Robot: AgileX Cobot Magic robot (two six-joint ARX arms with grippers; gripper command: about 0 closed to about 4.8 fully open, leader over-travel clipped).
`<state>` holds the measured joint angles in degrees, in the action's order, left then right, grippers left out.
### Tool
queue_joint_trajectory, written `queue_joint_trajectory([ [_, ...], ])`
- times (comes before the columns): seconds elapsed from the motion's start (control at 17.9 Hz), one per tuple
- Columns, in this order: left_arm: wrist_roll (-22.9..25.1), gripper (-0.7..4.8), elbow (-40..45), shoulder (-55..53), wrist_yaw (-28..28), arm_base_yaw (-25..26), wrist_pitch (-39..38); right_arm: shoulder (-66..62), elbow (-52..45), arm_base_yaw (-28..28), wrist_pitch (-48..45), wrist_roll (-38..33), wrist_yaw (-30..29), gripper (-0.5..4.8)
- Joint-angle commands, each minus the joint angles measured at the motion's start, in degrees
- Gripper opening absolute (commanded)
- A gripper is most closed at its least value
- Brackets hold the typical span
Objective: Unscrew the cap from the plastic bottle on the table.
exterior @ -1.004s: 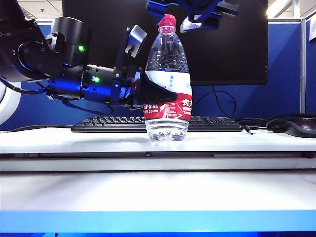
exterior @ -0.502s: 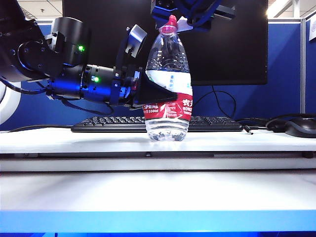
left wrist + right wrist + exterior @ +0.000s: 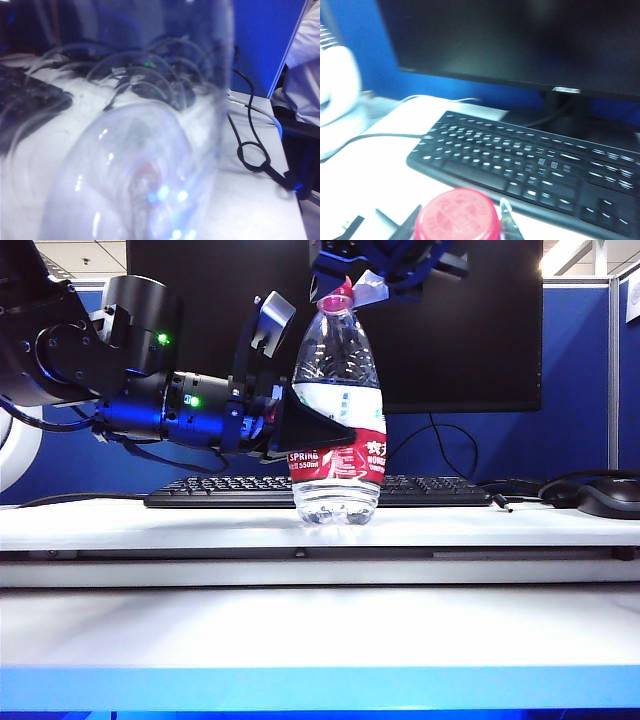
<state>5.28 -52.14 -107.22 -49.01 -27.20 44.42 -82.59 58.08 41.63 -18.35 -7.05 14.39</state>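
Left gripper (image 3: 300, 430) clamped on the plastic bottle (image 3: 338, 420), upright on the table (image 3: 200, 525). Right gripper (image 3: 345, 285) pinches the cap (image 3: 457, 215); keyboard (image 3: 530, 165), monitor (image 3: 520, 40) behind.

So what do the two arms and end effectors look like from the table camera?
The left arm is black with rounded joints, green indicator lights, blue-lit metal and a dark cable; its end effector has black triangular fingers. The right end effector shows dark blue framing and a pale fingertip.

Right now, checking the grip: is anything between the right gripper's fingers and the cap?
Nothing. In the right wrist view the right gripper has fingers flanking the cap directly; the exterior view shows it atop the plastic bottle.
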Motion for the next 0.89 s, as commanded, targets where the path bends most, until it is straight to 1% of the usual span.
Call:
queue_joint_trajectory([
  [0.06,0.28,-0.03,0.07,0.00,-1.18,-0.15,-0.15,0.81,0.72,-1.49,-0.02,1.40,-6.32,0.42],
  [0.11,0.28,-0.03,0.07,0.00,-1.20,-0.15,-0.17,0.90,0.72,-2.25,0.68,1.79,-8.39,0.40],
  [0.17,0.28,-0.03,0.07,0.00,-1.18,-0.13,-0.17,1.05,0.72,-3.72,1.77,2.40,-13.31,0.40],
  [0.22,0.28,-0.03,0.07,0.00,-1.18,-0.13,-0.17,1.40,0.72,-4.92,2.86,2.64,-15.85,0.40],
  [0.33,0.28,-0.03,0.07,0.00,-1.16,-0.15,-0.15,2.12,0.72,-7.87,4.07,4.35,-22.75,0.40],
  [0.39,0.26,-0.03,0.07,0.00,-1.16,-0.15,-0.17,2.40,0.72,-9.05,4.39,4.37,-25.07,0.40],
  [0.5,0.26,-0.03,0.07,0.00,-1.18,-0.15,-0.20,2.86,0.72,-12.09,5.49,4.46,-31.93,0.40],
  [0.61,0.24,-0.03,0.07,0.00,-1.22,-0.13,-0.22,2.91,0.70,-13.88,6.49,4.61,-35.65,0.40],
  [0.67,0.24,-0.03,0.07,0.00,-1.25,-0.15,-0.22,2.91,0.72,-15.41,6.51,4.57,-39.56,0.39],
  [0.72,0.24,-0.03,0.07,0.00,-1.25,-0.15,-0.22,2.91,0.70,-16.02,6.56,4.79,-42.10,0.13],
  [0.89,0.22,-0.03,0.07,0.00,-1.33,-0.15,-0.26,2.91,0.70,-18.34,6.62,4.46,-47.69,0.09],
])
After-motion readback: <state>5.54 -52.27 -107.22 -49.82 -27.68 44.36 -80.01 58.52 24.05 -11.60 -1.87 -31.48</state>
